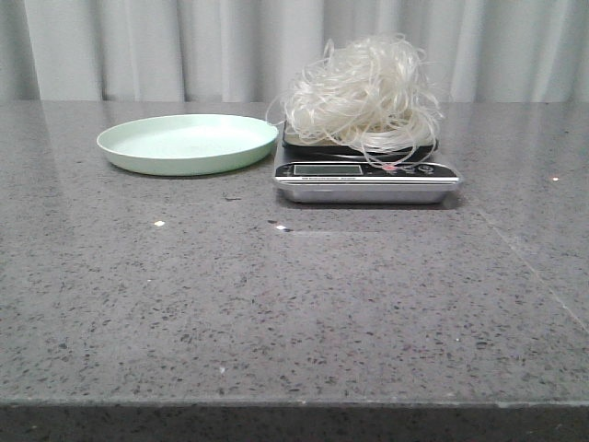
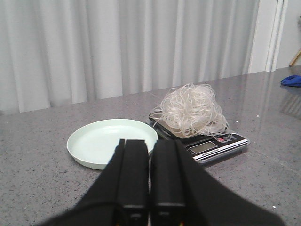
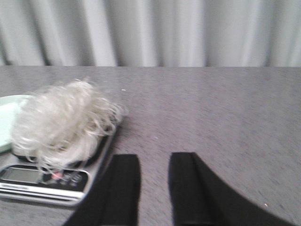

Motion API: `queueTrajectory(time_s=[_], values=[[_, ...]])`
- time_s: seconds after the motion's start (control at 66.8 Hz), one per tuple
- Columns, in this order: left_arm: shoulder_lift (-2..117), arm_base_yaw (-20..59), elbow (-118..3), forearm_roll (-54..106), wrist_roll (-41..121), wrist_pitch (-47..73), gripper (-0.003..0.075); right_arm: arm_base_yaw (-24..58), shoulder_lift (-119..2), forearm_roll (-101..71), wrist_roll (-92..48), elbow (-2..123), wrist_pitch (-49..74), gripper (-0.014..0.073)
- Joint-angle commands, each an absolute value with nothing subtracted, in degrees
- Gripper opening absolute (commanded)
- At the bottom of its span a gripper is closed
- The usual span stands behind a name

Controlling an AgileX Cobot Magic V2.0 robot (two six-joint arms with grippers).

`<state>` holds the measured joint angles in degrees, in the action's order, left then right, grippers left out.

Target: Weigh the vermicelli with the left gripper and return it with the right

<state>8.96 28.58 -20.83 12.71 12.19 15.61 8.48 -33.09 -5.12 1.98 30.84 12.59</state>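
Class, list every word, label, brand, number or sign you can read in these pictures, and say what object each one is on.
No text can be read in any view.
Scale: its display shows no legible digits; the print and markings on the front panel are too small and blurred to read.
Plate: no markings.
Vermicelli, left gripper and right gripper: no labels visible.

vermicelli [image 1: 361,95]: translucent white | plate [image 1: 188,144]: pale mint green | kitchen scale [image 1: 366,175]: silver, black top | table [image 1: 276,304]: grey, dark-speckled | curtain [image 1: 184,46]: light grey
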Motion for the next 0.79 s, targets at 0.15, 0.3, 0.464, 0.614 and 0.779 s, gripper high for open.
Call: queueTrajectory(time_s=[0.15, 0.3, 0.464, 0.614, 0.779], values=[[9.7, 28.6, -22.3, 13.1, 12.2, 10.9, 0.0127, 17.7, -52.6, -5.0, 2.0, 53.5, 18.0, 0.0529], [9.7, 28.6, -22.3, 13.1, 12.2, 10.9, 0.0127, 21.3, -64.5, -5.0, 2.0, 66.8, 25.8, 0.0528], [9.7, 28.6, -22.3, 13.1, 12.2, 10.9, 0.0127, 22.2, -75.8, -5.0, 2.0, 79.4, 33.5, 0.0528], [9.7, 28.6, -22.3, 13.1, 12.2, 10.9, 0.0127, 22.2, -86.3, -5.2, 2.0, 89.0, 41.7, 0.0526], [9.7, 28.6, -22.3, 13.1, 12.2, 10.9, 0.0127, 22.2, -95.5, -5.2, 2.0, 96.8, 51.0, 0.0526]])
